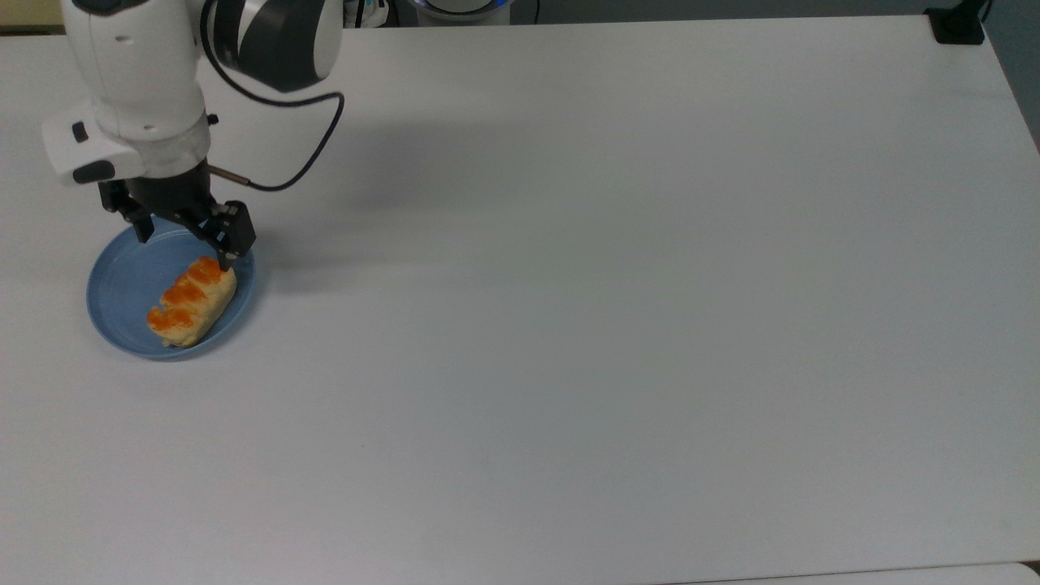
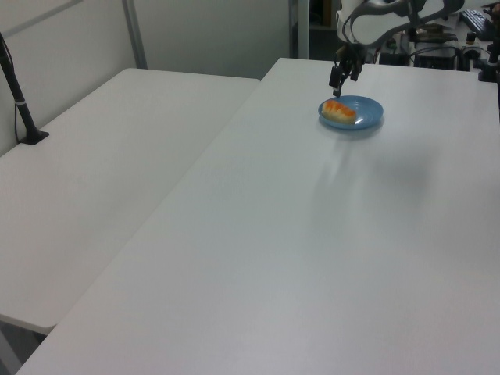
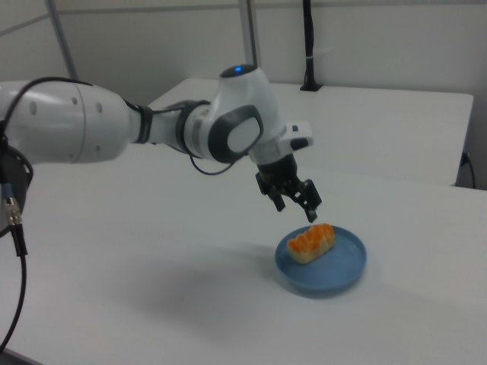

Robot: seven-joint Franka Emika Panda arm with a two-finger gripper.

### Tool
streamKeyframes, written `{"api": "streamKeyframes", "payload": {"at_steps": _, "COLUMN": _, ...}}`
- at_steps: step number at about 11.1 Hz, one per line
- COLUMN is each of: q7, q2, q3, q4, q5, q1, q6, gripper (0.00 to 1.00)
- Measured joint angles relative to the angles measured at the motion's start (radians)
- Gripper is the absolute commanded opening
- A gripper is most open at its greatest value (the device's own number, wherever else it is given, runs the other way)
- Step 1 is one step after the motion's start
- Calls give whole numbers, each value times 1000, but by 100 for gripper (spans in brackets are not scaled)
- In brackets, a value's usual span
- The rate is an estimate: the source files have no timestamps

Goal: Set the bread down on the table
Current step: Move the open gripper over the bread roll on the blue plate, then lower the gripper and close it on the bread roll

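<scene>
Bread (image 1: pixel 192 301) lay on plate (image 1: pixel 122 280) | judged light, soft, crushable | advised gentle mid-length grip across width | jaws (image 1: pixel 185 250) stood open above, empty | desk (image 1: pixel 617 325) awaited

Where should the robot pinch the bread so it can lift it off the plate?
Probably across the middle of the bread, on its two long sides, coming straight down from above. It lies flat on the blue plate, long and narrow, slanted in the top view, so the open gripper would likely have to turn to straddle its short width.
</scene>
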Motion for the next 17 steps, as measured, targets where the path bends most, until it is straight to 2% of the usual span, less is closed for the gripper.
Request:
{"api": "streamKeyframes", "payload": {"at_steps": 2, "q7": 0, "q2": 50, "q3": -1, "q4": -2, "q5": 1, "q1": -9, "q6": 73, "gripper": 86}}
{"api": "streamKeyframes", "payload": {"at_steps": 4, "q7": 7, "q2": 89, "q3": -1, "q4": -13, "q5": 5, "q1": -10, "q6": 147, "gripper": 80}}
{"api": "streamKeyframes", "payload": {"at_steps": 7, "q7": 7, "q2": 102, "q3": -3, "q4": -27, "q5": 5, "q1": -16, "q6": 164, "gripper": 40}}
{"api": "streamKeyframes", "payload": {"at_steps": 8, "q7": 7, "q2": 102, "q3": -4, "q4": -28, "q5": 5, "q1": -17, "q6": 164, "gripper": 32}}
{"api": "streamKeyframes", "payload": {"at_steps": 13, "q7": -44, "q2": 78, "q3": -6, "q4": -26, "q5": 5, "q1": -42, "q6": 155, "gripper": 30}}
{"api": "streamKeyframes", "payload": {"at_steps": 17, "q7": -250, "q2": -88, "q3": -9, "q4": -51, "q5": 5, "q1": -52, "q6": -126, "gripper": 32}}
